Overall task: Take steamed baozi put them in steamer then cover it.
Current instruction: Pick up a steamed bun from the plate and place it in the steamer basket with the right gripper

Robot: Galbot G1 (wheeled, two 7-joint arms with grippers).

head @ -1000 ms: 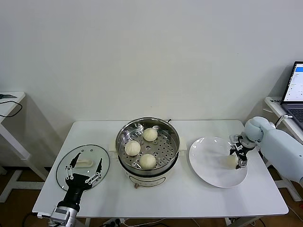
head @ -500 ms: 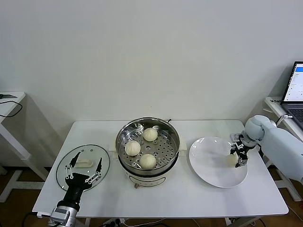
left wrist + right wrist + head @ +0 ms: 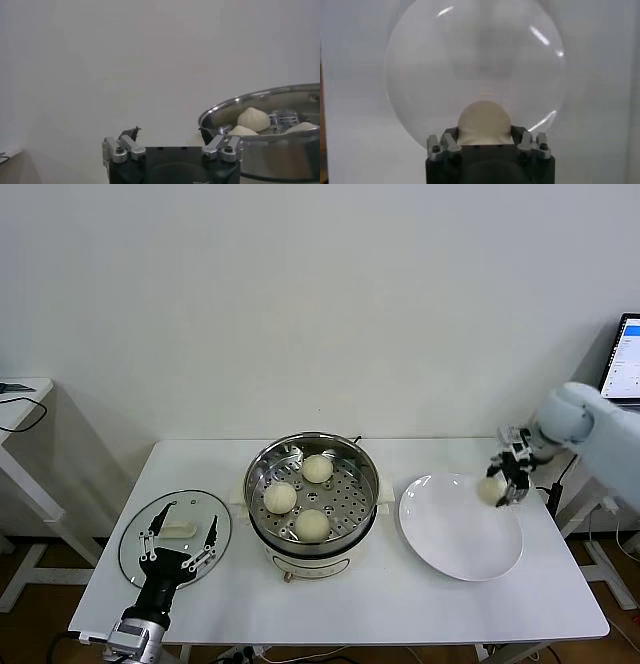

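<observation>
A round, creamy-white steamed baozi is being held above the far right part of a flat white plate, clear of its surface; the bun is round with no long axis, and which way its pinched top is facing cannot be told. The right gripper is pinching this bun between its fingers, which are closing on both of its sides; in the right wrist view the bun is sitting between the two finger bases with the plate spreading out beyond it. Four buns are showing in all: this one, plus three lying apart from one another on the perforated tray inside the steamer. The steamer, a shiny steel pot with white side handles, is standing uncovered at the middle of the white table, just left of the plate. One cover, a clear glass lid with a white handle, is lying flat on the table to the left of the steamer. The left gripper is hovering over the near part of that lid with its fingers spread wide, holding nothing. There is one steamer, one plate and one lid.
</observation>
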